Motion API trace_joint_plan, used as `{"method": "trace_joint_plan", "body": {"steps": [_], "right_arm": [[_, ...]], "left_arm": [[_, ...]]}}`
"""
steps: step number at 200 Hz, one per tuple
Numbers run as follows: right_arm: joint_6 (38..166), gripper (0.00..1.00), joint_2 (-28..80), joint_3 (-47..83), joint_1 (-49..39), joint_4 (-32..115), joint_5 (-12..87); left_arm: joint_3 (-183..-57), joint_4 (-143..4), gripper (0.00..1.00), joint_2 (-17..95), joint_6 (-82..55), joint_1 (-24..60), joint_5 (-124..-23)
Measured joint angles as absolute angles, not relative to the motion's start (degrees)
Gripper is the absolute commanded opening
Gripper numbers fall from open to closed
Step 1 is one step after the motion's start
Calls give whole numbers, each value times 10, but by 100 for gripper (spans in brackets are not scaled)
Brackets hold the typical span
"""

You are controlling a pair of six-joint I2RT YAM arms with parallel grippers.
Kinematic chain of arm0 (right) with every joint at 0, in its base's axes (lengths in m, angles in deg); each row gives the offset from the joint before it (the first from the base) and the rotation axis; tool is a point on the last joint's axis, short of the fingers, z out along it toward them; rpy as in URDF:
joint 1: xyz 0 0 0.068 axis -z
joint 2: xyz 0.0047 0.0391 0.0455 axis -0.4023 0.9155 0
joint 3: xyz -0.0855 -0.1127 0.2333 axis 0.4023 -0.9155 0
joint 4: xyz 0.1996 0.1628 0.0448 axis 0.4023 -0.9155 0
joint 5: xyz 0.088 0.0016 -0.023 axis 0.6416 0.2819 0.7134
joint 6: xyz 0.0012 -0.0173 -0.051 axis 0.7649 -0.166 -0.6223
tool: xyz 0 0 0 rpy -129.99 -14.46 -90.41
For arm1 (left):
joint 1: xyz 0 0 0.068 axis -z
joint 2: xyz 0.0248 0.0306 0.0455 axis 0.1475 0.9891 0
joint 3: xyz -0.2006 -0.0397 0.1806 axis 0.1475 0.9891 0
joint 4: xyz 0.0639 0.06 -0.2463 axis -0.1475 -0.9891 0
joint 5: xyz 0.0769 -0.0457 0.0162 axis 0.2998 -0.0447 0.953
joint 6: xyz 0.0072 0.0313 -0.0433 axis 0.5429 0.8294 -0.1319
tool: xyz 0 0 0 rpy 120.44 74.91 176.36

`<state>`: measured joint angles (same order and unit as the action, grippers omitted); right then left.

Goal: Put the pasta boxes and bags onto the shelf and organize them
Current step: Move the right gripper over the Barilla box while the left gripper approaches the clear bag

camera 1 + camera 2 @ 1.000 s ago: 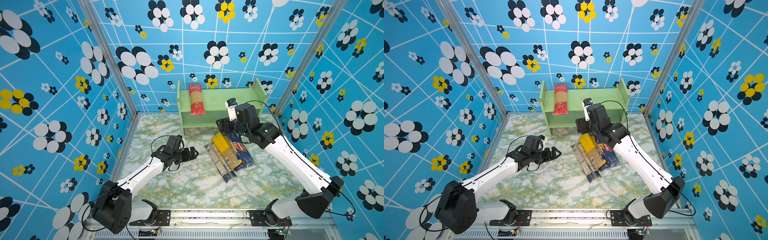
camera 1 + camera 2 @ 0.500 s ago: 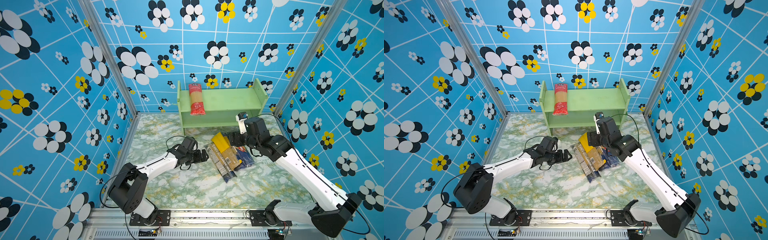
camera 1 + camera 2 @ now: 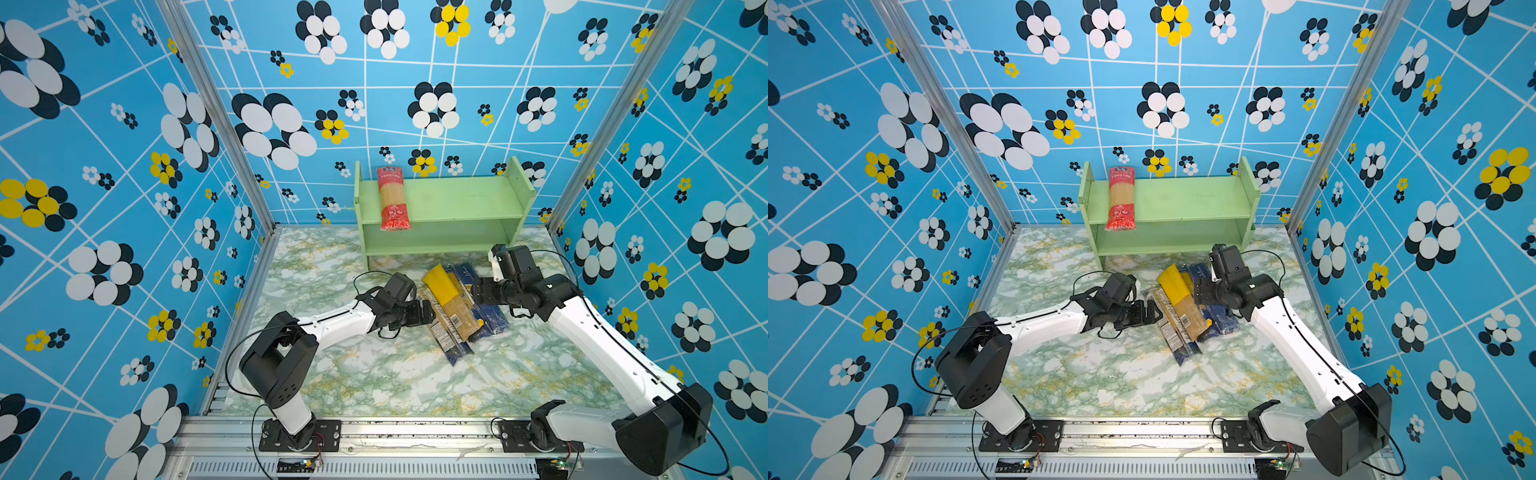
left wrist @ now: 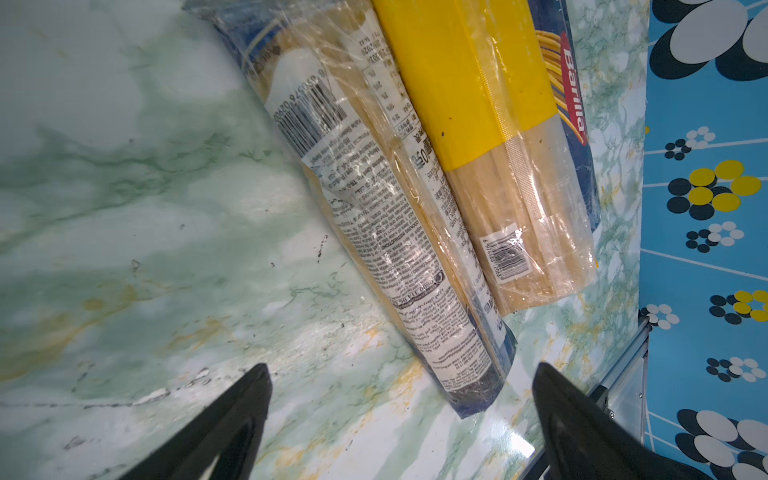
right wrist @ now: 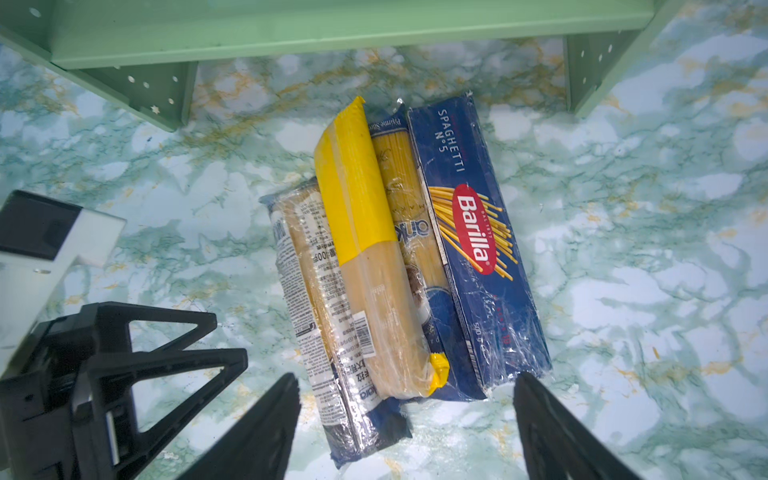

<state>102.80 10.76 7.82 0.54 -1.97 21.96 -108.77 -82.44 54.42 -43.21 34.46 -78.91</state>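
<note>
**Robot body.** Two arms: left arm (image 3: pixel 336 322) and right arm (image 3: pixel 602 336), white link shells, black joint housings. Thin black cables (image 3: pixel 368 273) loop outside the joints. Black base plates (image 3: pixel 330 432) bolt to a slotted aluminium rail (image 3: pixel 415 428). Pincer fingers (image 4: pixel 232 415) black, tapering.

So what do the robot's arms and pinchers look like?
The left arm and right arm have smooth white shells with chunky black joints. Thin black cables loop loosely beside them. The left gripper and right gripper are black. Each has two pointy fingers with triangle-shaped holes.
</note>
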Motion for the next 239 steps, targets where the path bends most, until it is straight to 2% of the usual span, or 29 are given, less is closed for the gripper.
{"method": "trace_joint_plan", "body": {"steps": [131,239], "right_arm": [[1032,82,144,43,14,1,238],[1033,82,141,19,14,10,247]], "left_arm": [[-1176,-863,99,642,-476,470,-764],[-1241,-940,99,697,-505,478,-732]]}}
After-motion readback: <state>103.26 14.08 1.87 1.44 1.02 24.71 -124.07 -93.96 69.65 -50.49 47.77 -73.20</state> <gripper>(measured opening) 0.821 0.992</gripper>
